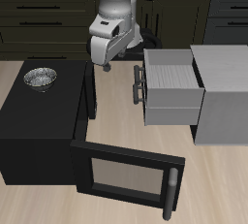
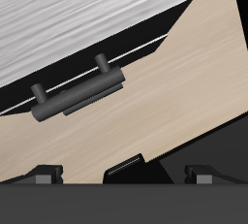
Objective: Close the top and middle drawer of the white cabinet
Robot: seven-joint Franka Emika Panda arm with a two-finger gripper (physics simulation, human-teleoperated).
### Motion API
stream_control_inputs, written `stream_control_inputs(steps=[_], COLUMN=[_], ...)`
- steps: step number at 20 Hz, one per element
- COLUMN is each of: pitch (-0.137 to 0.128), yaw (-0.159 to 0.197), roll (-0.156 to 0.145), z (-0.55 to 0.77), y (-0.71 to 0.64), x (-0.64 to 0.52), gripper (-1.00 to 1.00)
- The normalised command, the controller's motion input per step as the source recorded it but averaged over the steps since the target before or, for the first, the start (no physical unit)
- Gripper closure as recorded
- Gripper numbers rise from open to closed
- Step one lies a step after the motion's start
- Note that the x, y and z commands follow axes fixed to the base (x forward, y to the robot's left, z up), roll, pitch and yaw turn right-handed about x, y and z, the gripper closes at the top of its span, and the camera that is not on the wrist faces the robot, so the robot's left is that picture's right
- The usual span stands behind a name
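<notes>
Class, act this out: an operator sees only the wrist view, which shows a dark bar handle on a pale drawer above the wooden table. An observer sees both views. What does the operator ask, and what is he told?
Operator: How many drawers are pulled out?
Observer: Two. The top and middle drawer, stacked, both stand out from the white cabinet.
Operator: What lies on the gripper's other side?
Observer: A black box with its windowed door swung open. The gripper hangs between that box and the drawer fronts.
</notes>
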Motion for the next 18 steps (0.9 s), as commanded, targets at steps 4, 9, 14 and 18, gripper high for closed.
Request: stream_control_inputs(steps=[4,9,14,18], pitch=[-0.023,-0.018,0.009,0.004], yaw=[0.118,0.163,0.096,0.106], roll=[-0.02,-0.014,-0.005,0.008], z=[0.0,-0.09,-0.12,-0.07], y=[-0.04,-0.01,0.05,0.05], x=[0.09,0.1,0.1,0.12], gripper=[-1.0,-1.0,-1.0,-1.0])
